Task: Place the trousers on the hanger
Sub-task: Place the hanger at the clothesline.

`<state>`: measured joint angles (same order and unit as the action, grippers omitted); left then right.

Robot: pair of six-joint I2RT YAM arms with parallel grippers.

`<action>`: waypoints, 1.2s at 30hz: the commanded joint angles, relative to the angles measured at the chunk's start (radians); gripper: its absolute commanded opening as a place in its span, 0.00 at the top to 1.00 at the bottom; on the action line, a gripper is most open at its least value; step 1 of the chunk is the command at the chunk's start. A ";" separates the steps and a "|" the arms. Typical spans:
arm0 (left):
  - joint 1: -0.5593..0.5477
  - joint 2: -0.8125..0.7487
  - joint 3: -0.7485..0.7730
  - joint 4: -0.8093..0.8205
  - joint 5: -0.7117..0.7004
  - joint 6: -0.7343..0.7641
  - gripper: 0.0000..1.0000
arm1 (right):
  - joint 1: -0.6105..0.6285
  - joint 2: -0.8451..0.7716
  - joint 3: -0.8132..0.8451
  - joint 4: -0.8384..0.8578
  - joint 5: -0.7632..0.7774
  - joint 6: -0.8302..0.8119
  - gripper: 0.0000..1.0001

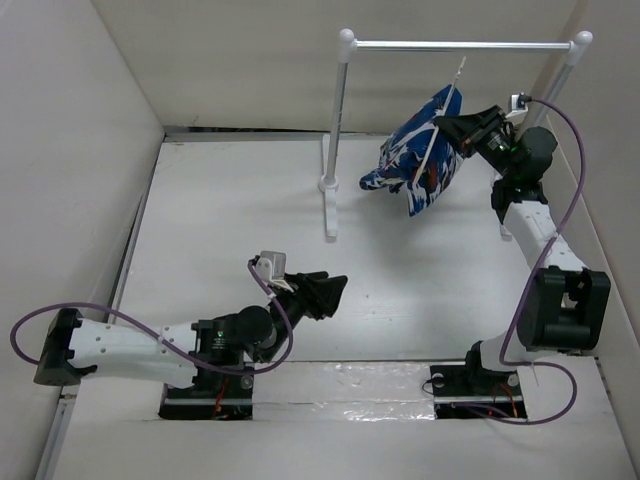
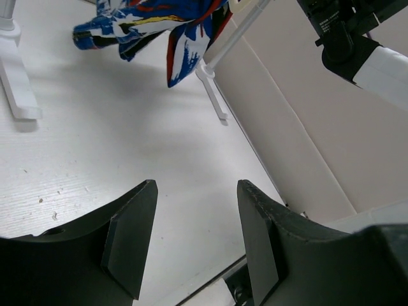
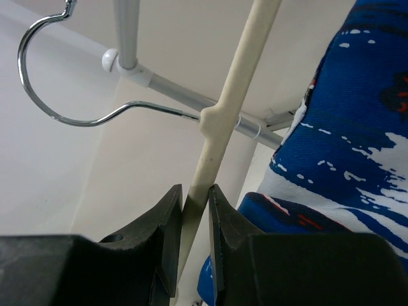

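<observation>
One trousers [image 1: 420, 150] on one hanger [image 3: 217, 121] beside rail stand [image 1: 460, 45]; raised right fingers [image 3: 167, 236] clamp hanger, low left fingers [image 2: 131, 236] spread, empty.

Bright, even light from above washes the white worktop [image 1: 200, 220]. Shadows under the white two-post rail stand [image 1: 340, 120] are soft. In the wrist views the black fingers [image 2: 131, 242] look fairly sharp.

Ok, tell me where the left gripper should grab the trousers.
Probably the loose low end of the trousers, approached from the left: it hangs free of the hanger, whose right side the right gripper clamps. The left gripper is open.
</observation>
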<state>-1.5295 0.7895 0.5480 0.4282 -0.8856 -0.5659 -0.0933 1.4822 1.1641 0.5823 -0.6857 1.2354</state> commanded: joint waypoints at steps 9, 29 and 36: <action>0.034 0.028 -0.003 0.004 0.043 -0.052 0.49 | -0.060 0.098 0.292 0.200 -0.014 0.030 1.00; 0.045 0.057 0.024 -0.091 0.054 -0.109 0.49 | -0.109 0.244 0.246 0.231 -0.020 -0.011 0.93; 0.045 0.089 0.053 -0.127 0.063 -0.127 0.49 | -0.140 0.150 0.116 0.316 -0.026 -0.036 0.41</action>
<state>-1.4902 0.8673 0.5514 0.3229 -0.8291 -0.6804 -0.2192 1.7134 1.3201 0.7681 -0.6937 1.2331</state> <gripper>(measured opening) 0.510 0.561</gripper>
